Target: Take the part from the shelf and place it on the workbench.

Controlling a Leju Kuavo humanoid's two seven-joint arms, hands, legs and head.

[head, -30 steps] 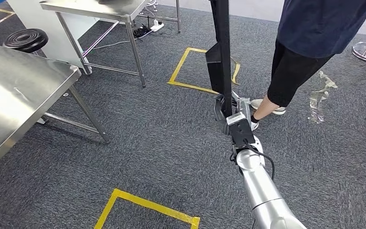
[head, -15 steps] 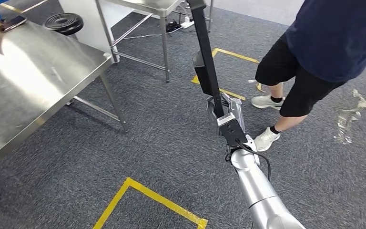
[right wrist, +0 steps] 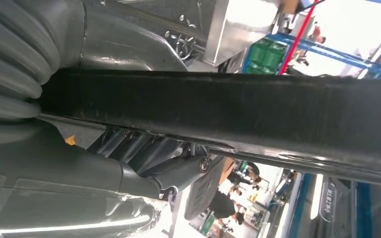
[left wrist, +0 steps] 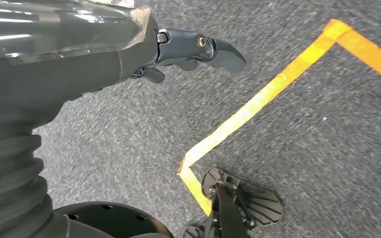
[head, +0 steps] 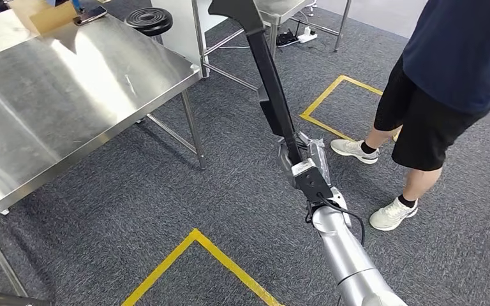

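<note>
Up front, right hand grips long black part, axis toward 11 o'clock; table at 10. Wrist view: left hand empty, fingers loosely apart.

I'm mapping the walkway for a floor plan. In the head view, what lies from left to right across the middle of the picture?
Steel workbench → long black part held by the right hand → yellow floor tape square → person's legs.

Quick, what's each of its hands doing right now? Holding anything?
Left hand: holds nothing, fingers held out over the carpet, so open.
Right hand: closed around the long black part, carrying it upright.
</note>
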